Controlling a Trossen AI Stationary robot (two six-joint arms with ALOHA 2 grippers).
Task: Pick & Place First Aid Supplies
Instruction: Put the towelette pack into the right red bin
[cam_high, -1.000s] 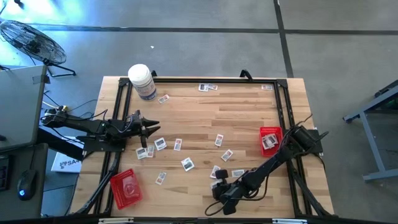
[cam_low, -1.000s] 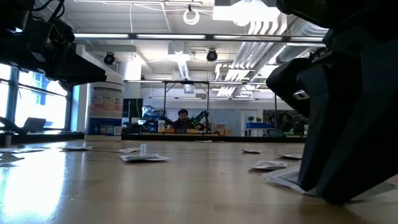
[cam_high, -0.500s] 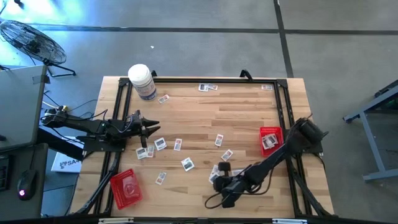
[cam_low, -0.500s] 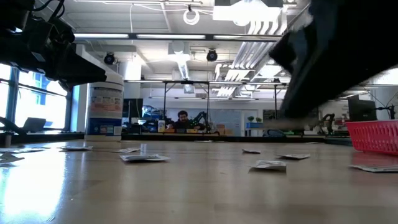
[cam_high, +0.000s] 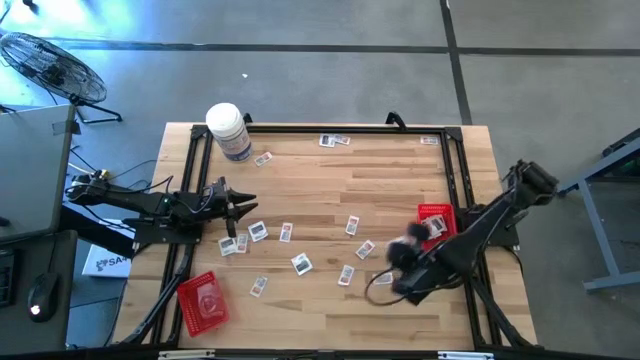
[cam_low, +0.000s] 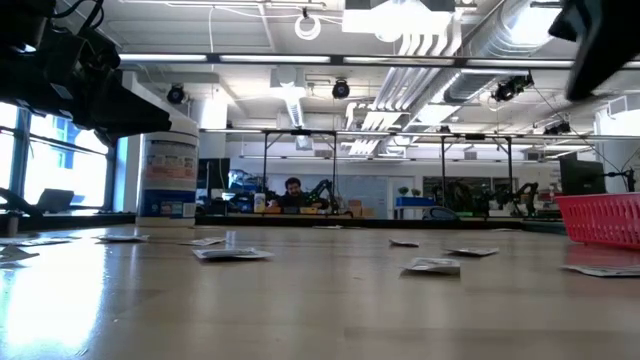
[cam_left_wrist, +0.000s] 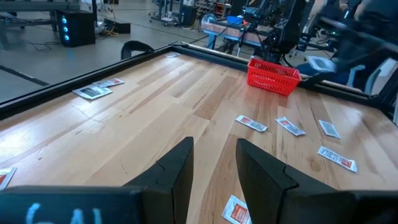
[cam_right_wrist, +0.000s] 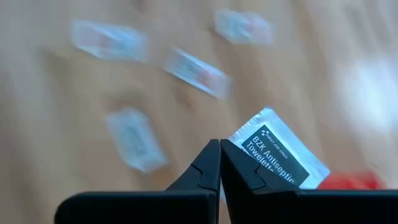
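Note:
Small white packets with dark or red print lie flat and scattered on the wooden table, for example one packet and another. My right gripper is above the table beside the right red tray, shut on a white packet with a black label. My left gripper waits open at the table's left side, over packets near it. In the left wrist view its fingers stand apart above a packet with red print. My right gripper pinches the black-labelled packet by one edge between its two shut fingers. The packet is lifted clear of the table and sticks out tilted past the fingertips to one side.
A large white jar stands at the far left corner. A second red tray sits near the left near corner. The right tray holds a packet. A black frame runs around the table edges. A person sits far behind.
My right gripper has risen from the table near the near edge and swung toward the right red tray, carrying the packet; in the low view it has left the table surface and moved out to the upper right.

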